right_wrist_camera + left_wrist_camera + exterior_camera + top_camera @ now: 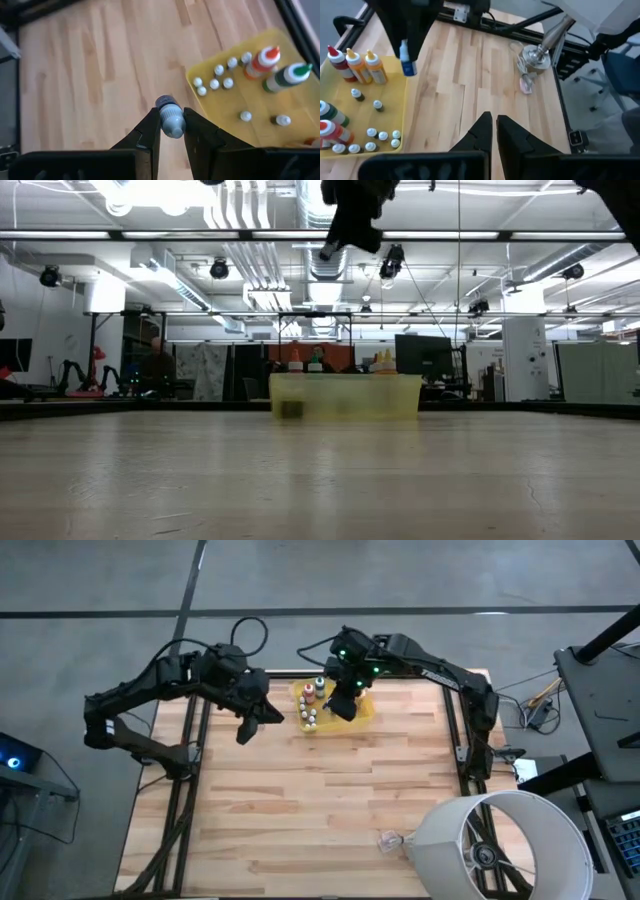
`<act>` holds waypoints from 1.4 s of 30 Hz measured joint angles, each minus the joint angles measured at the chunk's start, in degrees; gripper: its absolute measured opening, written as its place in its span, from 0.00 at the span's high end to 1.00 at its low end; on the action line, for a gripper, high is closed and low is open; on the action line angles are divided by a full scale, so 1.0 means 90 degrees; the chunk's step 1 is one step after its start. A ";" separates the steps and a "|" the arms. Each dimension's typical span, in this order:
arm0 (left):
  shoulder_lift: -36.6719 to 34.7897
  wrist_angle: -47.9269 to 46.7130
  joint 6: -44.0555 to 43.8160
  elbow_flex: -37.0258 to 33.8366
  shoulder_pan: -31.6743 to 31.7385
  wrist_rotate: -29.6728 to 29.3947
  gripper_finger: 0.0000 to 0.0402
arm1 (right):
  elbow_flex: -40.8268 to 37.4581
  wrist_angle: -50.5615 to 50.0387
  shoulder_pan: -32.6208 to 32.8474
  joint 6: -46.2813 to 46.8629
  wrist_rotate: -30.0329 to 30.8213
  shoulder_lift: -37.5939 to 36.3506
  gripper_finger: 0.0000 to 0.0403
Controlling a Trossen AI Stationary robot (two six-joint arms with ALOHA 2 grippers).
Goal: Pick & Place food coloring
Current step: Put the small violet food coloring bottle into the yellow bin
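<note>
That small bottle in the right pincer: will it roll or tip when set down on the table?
Probably. The bottle in the right pincer looks round-bodied and narrow, so on its side it would likely roll. Upright, its small base may tip easily. The smooth plastic might also slip, though the grip looks centred.

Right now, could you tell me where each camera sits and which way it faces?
High view: overhead, straight down on the table; both arms show, right gripper over the tray.
Low view: table height, level toward the tray; an arm hangs above.
Left wrist: past the shut left gripper at table and tray.
Right wrist: down past the right gripper, shut on a bottle.
Shared: both wrist views show the tray's small bottles.
</note>
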 joint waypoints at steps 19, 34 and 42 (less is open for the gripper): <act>-0.1221 0.2537 -0.0726 -0.2962 0.0000 -0.0195 1.00 | 0.0000 -0.0208 -0.0096 -0.1614 0.0518 0.1233 0.85; -0.1919 0.3654 -0.0369 -0.3183 0.0000 -0.0284 1.00 | 0.0000 -0.0092 -0.0623 -0.1866 0.0656 0.1812 0.85; -0.1911 0.3653 -0.0351 -0.3183 -0.0002 -0.0639 1.00 | 0.0000 0.0147 -0.0632 -0.1848 0.0641 0.1976 0.85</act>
